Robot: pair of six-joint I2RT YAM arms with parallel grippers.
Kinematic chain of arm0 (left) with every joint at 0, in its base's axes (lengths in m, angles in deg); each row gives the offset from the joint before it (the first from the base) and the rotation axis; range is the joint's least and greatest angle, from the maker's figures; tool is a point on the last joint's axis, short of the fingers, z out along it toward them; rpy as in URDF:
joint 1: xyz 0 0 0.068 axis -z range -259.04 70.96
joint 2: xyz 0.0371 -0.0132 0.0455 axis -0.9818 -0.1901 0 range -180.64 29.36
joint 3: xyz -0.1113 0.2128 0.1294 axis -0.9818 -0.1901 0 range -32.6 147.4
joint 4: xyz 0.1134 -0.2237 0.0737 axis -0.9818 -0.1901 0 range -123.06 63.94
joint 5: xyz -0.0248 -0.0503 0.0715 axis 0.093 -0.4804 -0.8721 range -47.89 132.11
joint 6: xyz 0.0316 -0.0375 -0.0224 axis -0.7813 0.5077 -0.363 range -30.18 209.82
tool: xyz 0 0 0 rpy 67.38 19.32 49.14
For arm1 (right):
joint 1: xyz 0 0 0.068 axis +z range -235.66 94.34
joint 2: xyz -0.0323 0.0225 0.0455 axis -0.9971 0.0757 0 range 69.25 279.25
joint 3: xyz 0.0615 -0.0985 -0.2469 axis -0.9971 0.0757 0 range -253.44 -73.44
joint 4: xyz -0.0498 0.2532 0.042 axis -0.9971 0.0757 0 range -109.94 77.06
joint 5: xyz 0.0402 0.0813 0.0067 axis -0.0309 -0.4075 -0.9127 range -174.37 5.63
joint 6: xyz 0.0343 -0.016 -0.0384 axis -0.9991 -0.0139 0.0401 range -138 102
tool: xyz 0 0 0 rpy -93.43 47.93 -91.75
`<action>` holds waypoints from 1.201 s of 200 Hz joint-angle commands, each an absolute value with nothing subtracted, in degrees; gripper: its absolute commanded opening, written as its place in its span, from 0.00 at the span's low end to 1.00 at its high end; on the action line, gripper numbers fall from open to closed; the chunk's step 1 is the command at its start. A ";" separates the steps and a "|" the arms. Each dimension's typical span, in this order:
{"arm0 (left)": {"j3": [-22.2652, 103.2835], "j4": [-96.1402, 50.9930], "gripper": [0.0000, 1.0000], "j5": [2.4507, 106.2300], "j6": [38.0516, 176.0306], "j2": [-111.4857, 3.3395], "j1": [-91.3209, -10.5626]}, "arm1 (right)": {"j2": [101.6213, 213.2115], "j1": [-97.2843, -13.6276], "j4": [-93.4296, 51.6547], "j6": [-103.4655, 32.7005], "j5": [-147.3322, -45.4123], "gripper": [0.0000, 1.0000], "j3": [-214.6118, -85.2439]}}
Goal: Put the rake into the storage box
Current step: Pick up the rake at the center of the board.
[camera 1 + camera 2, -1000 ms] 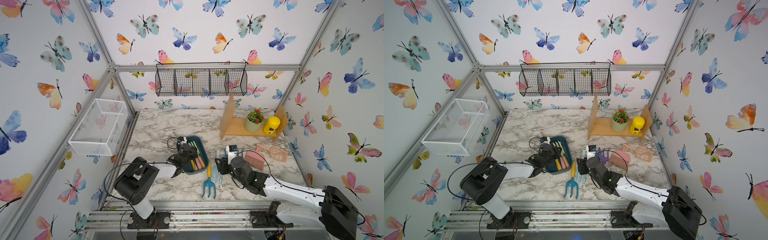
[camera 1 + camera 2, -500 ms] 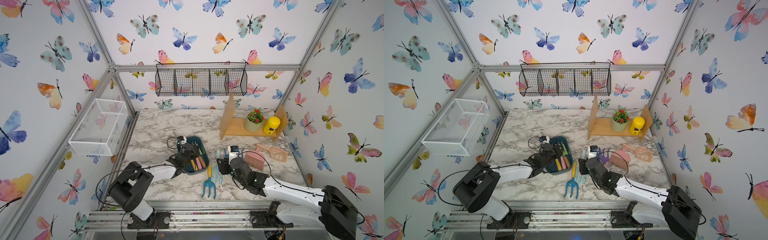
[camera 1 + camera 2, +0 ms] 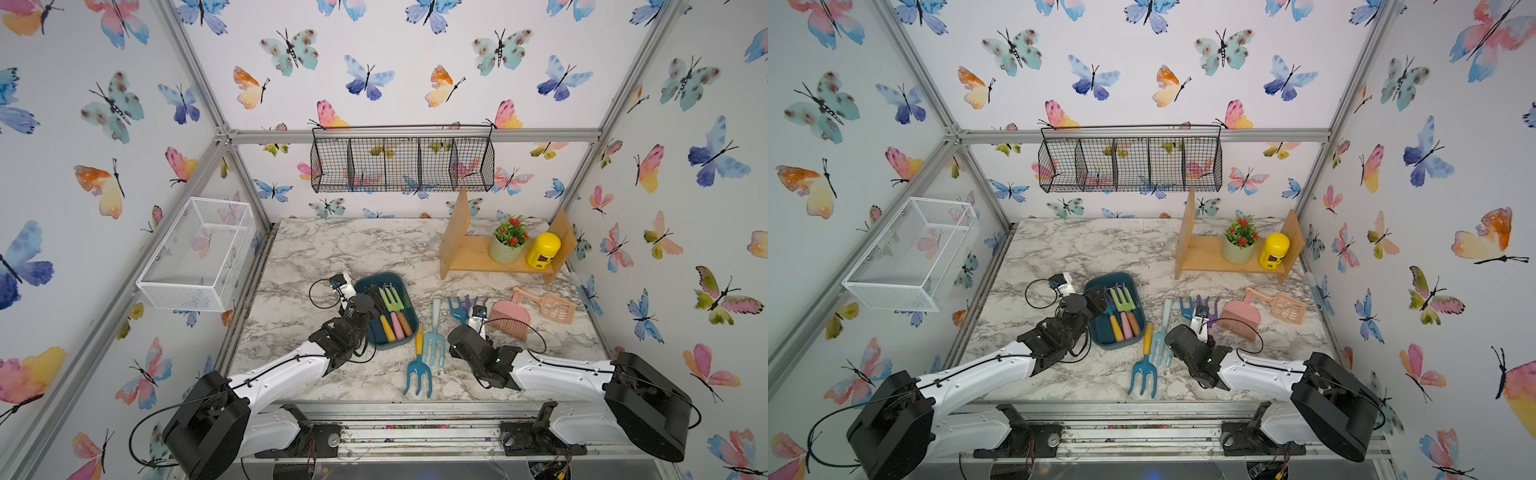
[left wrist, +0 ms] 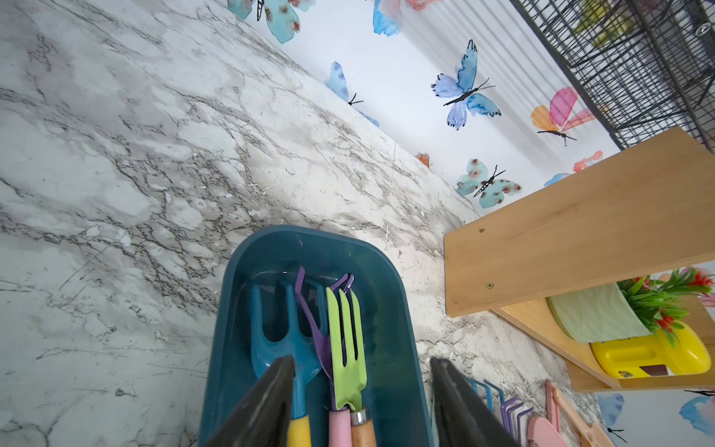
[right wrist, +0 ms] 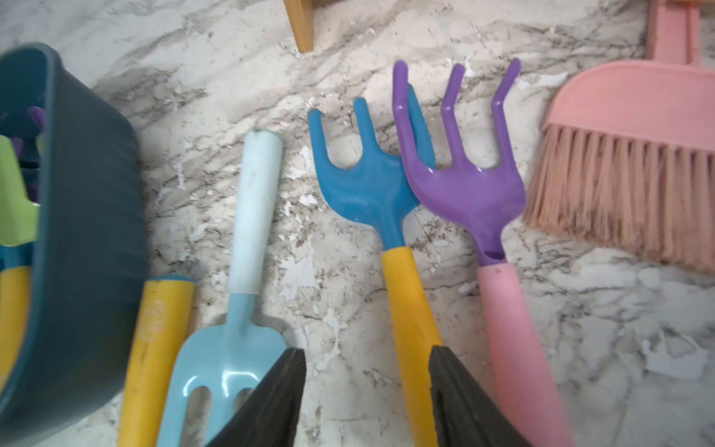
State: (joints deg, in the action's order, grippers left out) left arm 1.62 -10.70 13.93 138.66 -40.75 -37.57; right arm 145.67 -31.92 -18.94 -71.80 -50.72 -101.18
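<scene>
My left gripper (image 4: 361, 363) gapes over the storage box (image 4: 390, 309), holding nothing; my right gripper (image 5: 367, 352) straddles the blue rake (image 5: 363, 193) at its yellow handle, jaws apart.

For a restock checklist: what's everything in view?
storage box: 1, dark teal, on marble table
boxed rakes: 3, green, purple, teal, in the box
loose rakes: 4, blue, purple, pale blue, teal, right of the box
brush: 1, pink, right of loose rakes
scoop: 1, pink, right of brush
shelf: 1, wooden, back right
potted plant: 1, red-flowered, on shelf
canister: 1, yellow, on shelf
wire basket: 1, black, back wall
mesh basket: 1, white, left wall
left arm: 1, white-black, jaws open over the box
right arm: 1, white-black, jaws open astride blue rake's handle
</scene>
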 commanded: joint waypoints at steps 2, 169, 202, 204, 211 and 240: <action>2.99 -11.16 0.60 14.86 136.60 -42.96 -37.47 | 146.15 -32.99 -19.46 -73.52 -49.90 0.57 -100.16; 9.81 -7.86 0.83 34.79 124.32 -53.06 -37.47 | 149.82 -34.86 -37.94 -61.65 -66.20 0.04 -97.36; 9.08 -3.25 0.98 41.89 123.36 -54.55 -36.99 | 143.97 -34.86 -40.72 -58.84 -70.64 0.04 -95.85; 9.07 -3.08 1.00 42.19 123.39 -54.66 -36.95 | 143.79 -34.86 -40.75 -58.75 -70.90 0.04 -95.85; 8.50 -1.93 0.99 43.40 123.35 -54.69 -36.95 | 143.24 -34.86 -40.97 -58.41 -71.71 0.04 -95.85; 8.64 -2.78 0.94 43.07 122.39 -53.88 -36.94 | 142.31 -34.86 -42.63 -57.36 -74.23 0.04 -95.23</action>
